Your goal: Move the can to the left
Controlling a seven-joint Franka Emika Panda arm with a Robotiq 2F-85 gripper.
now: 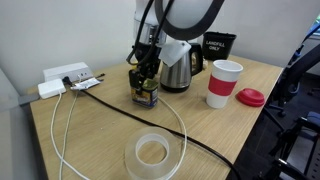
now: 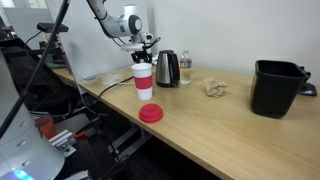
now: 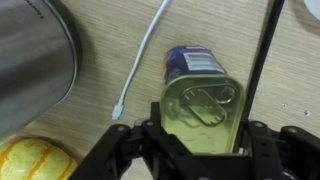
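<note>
Claw (image 1: 146, 84): pointing down at the table (image 1: 90, 140), 1 finger (image 3: 265, 150) on each side of the can; whether it is pressing the can or standing clear cannot be told.
Can (image 3: 203, 103): between the fingers, on the table, its gold pull-tab top facing the wrist view.
Kettle (image 1: 177, 65): just beside the claw.
Cables: white cable (image 3: 140, 60) and black cable (image 3: 262, 60) on the table, 1 on each side of the can.
Cup (image 1: 224, 83): past the kettle, well apart from the claw.

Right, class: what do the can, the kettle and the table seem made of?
The can: likely metal, a shiny gold lid with a ring-pull. The kettle: apparently brushed steel, a grey streaked sheen. The table: wood or laminate, matt, pale grain.
</note>
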